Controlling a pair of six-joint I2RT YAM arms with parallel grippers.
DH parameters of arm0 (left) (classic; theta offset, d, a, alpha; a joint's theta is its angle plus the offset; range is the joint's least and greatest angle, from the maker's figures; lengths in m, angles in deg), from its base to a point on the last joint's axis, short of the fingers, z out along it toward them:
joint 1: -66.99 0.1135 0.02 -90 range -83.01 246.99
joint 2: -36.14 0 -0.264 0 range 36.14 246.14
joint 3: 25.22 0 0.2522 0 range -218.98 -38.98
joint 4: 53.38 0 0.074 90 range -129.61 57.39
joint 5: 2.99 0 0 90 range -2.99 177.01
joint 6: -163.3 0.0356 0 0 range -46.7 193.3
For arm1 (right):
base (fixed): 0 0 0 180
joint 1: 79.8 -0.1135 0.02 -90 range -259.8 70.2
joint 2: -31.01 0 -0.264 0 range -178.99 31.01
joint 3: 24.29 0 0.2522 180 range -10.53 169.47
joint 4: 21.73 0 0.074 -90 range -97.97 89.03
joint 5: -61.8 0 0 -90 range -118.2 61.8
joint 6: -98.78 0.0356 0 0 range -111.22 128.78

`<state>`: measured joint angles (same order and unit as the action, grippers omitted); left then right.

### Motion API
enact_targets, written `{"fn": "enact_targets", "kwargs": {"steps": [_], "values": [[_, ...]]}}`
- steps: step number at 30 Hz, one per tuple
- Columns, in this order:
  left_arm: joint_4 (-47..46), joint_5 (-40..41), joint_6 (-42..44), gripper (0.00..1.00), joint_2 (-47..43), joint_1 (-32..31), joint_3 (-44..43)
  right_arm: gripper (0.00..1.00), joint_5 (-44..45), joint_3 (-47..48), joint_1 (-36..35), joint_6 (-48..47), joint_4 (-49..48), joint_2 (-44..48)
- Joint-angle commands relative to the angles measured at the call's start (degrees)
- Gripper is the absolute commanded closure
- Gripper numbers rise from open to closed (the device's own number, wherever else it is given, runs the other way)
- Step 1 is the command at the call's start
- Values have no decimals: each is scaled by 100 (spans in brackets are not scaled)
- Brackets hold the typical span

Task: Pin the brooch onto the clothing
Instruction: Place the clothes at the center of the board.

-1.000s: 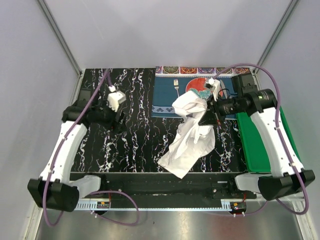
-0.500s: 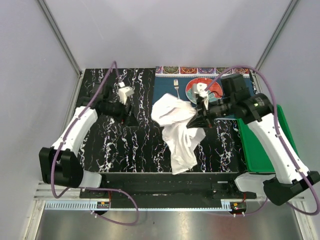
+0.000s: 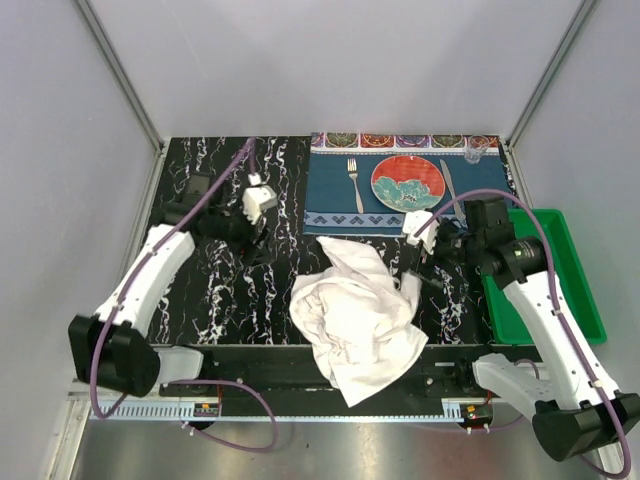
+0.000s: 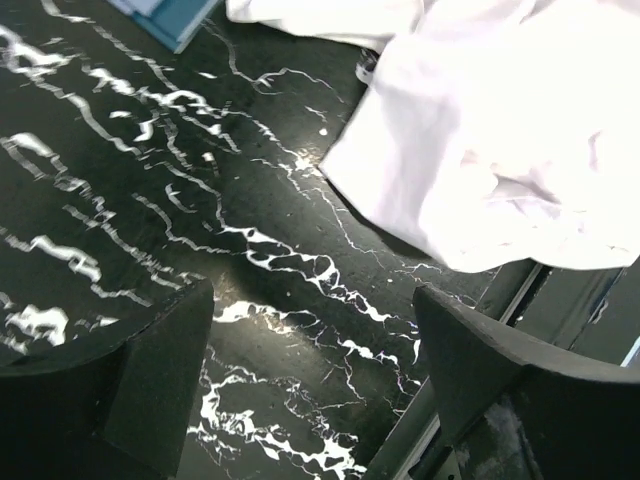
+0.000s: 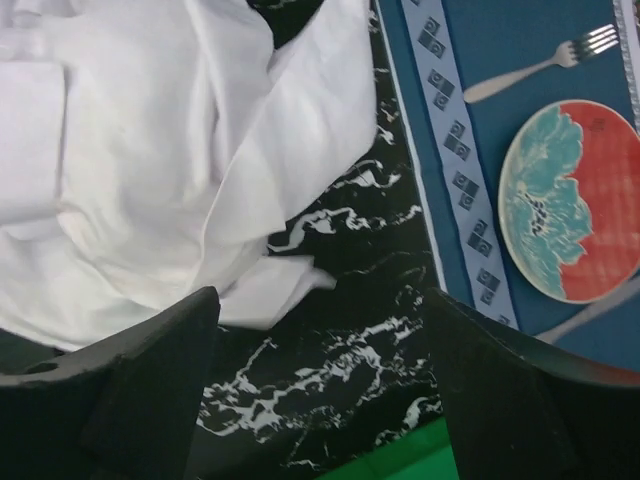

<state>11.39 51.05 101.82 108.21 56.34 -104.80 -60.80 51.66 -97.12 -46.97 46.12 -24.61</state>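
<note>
The clothing (image 3: 355,312) is a white shirt lying crumpled on the black marble table near the front edge. It fills the upper right of the left wrist view (image 4: 500,130) and the upper left of the right wrist view (image 5: 130,150). My right gripper (image 3: 415,275) stands open just right of the shirt, with marble and a corner of the shirt showing between its fingers (image 5: 320,300). My left gripper (image 3: 258,238) is open to the shirt's upper left, above bare marble (image 4: 310,300). The brooch is out of view in every frame.
A blue placemat (image 3: 330,200) at the back holds a red-and-teal plate (image 3: 407,183), a fork (image 3: 353,180) and a knife (image 3: 447,180). A green tray (image 3: 560,270) sits at the right edge beneath the right arm. A small clear cup (image 3: 475,150) stands in the back right corner.
My right gripper has opened and let go of the shirt, which has dropped into a heap nearer the front edge. The right arm pulled back towards me; the left arm shifted slightly.
</note>
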Motion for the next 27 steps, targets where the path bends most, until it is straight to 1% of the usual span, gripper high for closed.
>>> {"fn": "enact_targets", "kwargs": {"steps": [1, 2, 3, 4, 6, 8, 10, 11, 12, 13, 14, 15, 16, 17, 18, 19, 20, 21, 23, 25, 26, 27], "values": [[-450, 485, 252, 15, 683, -569, -18, 10, 421, 607, 176, -104, 494, -202], [-503, 485, 243, 15, 824, -656, -44, 9, 299, 714, 168, -129, 715, -309], [-538, 537, 251, 15, 974, -788, -114, 1, 237, 785, 168, -156, 900, -414], [-591, 573, 251, 16, 1219, -867, -141, 0, 219, 864, 168, -208, 1207, -606], [-784, 661, 286, 16, 1423, -1051, -229, 0, 306, 847, 168, -383, 1394, -783], [-986, 670, 286, 17, 1678, -1166, -334, 1, 595, 654, 168, -410, 1333, -977], [-1074, 652, 313, 18, 1932, -1333, -606, 4, 711, 505, 168, -464, 1341, -1135], [-1118, 591, 426, 18, 2020, -1386, -720, 6, 755, 478, 168, -429, 1402, -1171], [-1136, 312, 558, 20, 2099, -1465, -930, 7, 746, 452, 185, -341, 1464, -1206], [-1119, 66, 1081, 20, 2187, -1501, -993, 8, 746, 408, 185, -253, 1560, -1223], [-1119, -163, 1399, 20, 2188, -1553, -1029, 9, 738, 390, 211, -174, 1587, -1206], [-1171, -270, 1707, 20, 2179, -1771, -1038, 9, 685, 390, 273, -34, 1614, -1163], [-1241, -140, 1954, 20, 2179, -1930, -1038, 9, 624, 451, 569, -15, 1718, -1162], [-1407, 27, 2418, 20, 2179, -2088, -1029, 9, 510, 504, 729, -7, 1772, -1171], [-1513, 376, 2631, 20, 2197, -2394, -977, 8, 448, 556, 922, -33, 1824, -1249], [-1610, 510, 3007, 20, 2267, -2519, -950, 8, 404, 687, 1263, -68, 1973, -1311], [-1820, 625, 3142, 20, 2319, -2721, -924, 8, 317, 741, 1432, -94, 2035, -1381], [-1883, 809, 3282, 21, 2485, -2810, -941, 9, 281, 802, 1546, -129, 2114, -1530], [-1945, 907, 3555, 21, 2714, -2968, -1064, 9, 228, 917, 1705, -129, 2360, -1636], [-1919, 1047, 3792, 23, 3075, -3065, -1345, 9, 271, 865, 1706, -147, 2387, -1646], [-1936, 1083, 3828, 23, 3180, -3135, -1433, 9, 350, 821, 1862, -156, 2379, -1611], [-1980, 1144, 3820, 23, 3381, -3188, -1599, 9, 394, 716, 1873, -147, 2353, -1523]]}}
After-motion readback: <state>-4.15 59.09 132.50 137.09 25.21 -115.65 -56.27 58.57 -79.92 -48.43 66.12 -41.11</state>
